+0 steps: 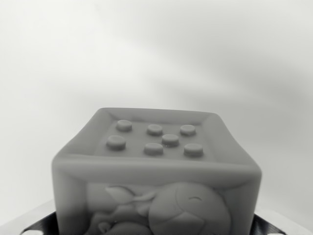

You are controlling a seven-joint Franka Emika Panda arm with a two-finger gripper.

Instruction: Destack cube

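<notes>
a grey soft-looking cube with rounded edges is filling the lower middle of the wrist view, its recessed top face showing seven raised round studs and its near side face bearing an embossed cartoon figure. dark end effector parts are peeking out at both lower corners beside the cube; whether they are gripping it cannot be told. a plain pale blurred background is lying behind.

A grey cube is seen close up in the lower middle of the wrist view. Seven round studs are raised on its recessed top, and a moulded relief is carried on its near face. A pale, blurred background is seen behind it.
</notes>
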